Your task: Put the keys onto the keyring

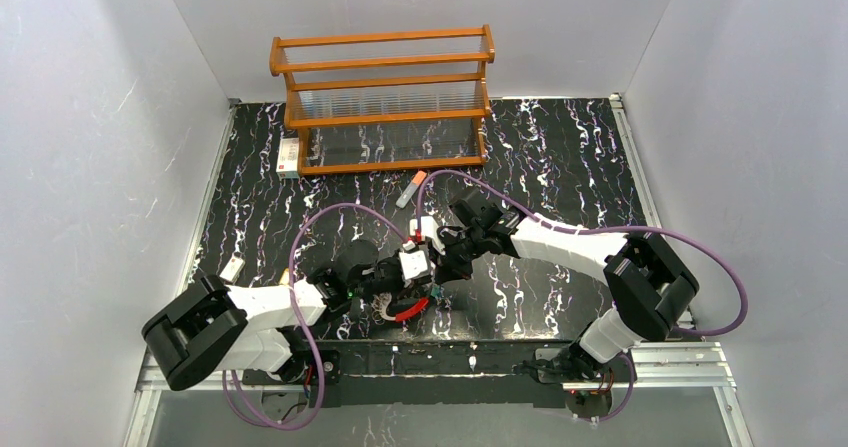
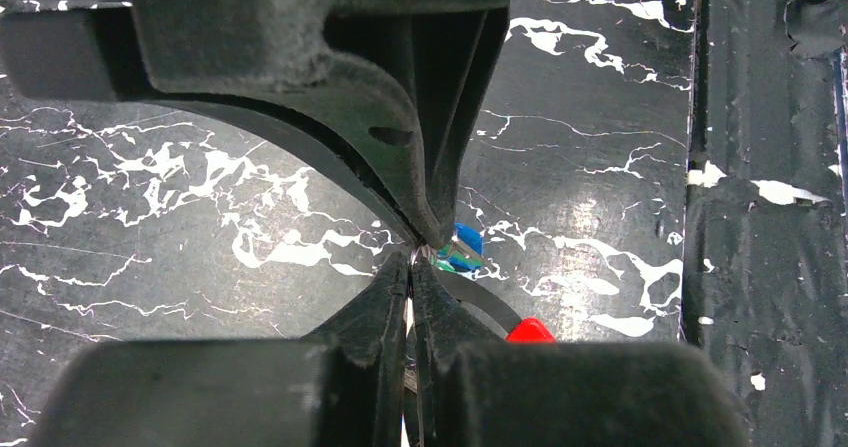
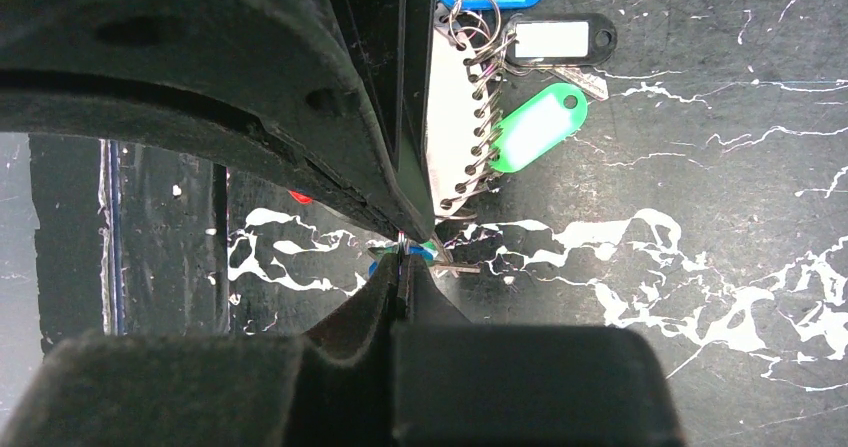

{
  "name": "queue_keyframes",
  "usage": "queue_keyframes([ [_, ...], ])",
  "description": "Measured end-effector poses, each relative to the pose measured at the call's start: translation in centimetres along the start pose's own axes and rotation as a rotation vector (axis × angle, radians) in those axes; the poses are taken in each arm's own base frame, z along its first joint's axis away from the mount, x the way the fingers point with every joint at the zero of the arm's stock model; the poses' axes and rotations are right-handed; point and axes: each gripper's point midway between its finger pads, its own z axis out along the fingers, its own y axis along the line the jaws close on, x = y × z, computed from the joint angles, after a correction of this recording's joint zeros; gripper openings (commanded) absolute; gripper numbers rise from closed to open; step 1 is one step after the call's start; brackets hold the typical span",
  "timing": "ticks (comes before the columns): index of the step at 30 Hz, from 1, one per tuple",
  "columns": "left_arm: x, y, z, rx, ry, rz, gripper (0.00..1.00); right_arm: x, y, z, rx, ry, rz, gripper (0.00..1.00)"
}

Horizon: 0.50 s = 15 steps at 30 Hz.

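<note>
left end effector (image 2: 415, 258) is clenching the thin whitish-silver keyring (image 1: 410, 313), whose long axis is running left-right with its red section facing nearward; right end effector (image 3: 400, 253) is pinching the small blue- and green-headed metal keys (image 2: 462, 248).

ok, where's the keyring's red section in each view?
Top external: red section low in the picture, about centre.
Left wrist: below the middle, right of centre.
Right wrist: small sliver, left of centre.
Shared landmark: the blue-green keys, close to it in both wrist views.

Even, bright overhead light; soft shadows; near tool fingers (image 2: 300, 87) blurred in wrist views.
</note>
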Motion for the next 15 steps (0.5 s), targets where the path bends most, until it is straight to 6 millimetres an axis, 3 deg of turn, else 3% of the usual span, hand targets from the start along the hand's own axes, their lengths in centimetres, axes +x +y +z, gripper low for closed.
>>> queue_keyframes([
  [3, 0.0, 0.0, 0.0, 0.000, -0.001, 0.000, 0.00, 0.0, 0.0, 0.0, 0.001, 0.001, 0.000, 0.02],
  [6, -0.1, 0.2, 0.0, -0.010, -0.002, -0.005, 0.00, -0.1, -0.1, 0.0, 0.005, -0.002, -0.002, 0.26],
  [10, -0.4, 0.6, -0.5, -0.054, -0.022, -0.022, 0.00, -0.7, -0.6, -0.2, 0.026, -0.043, -0.013, 0.43],
  [15, -0.9, 1.1, -1.8, -0.138, -0.090, -0.070, 0.00, -1.6, -1.1, -1.9, 0.058, -0.153, 0.004, 0.49],
])
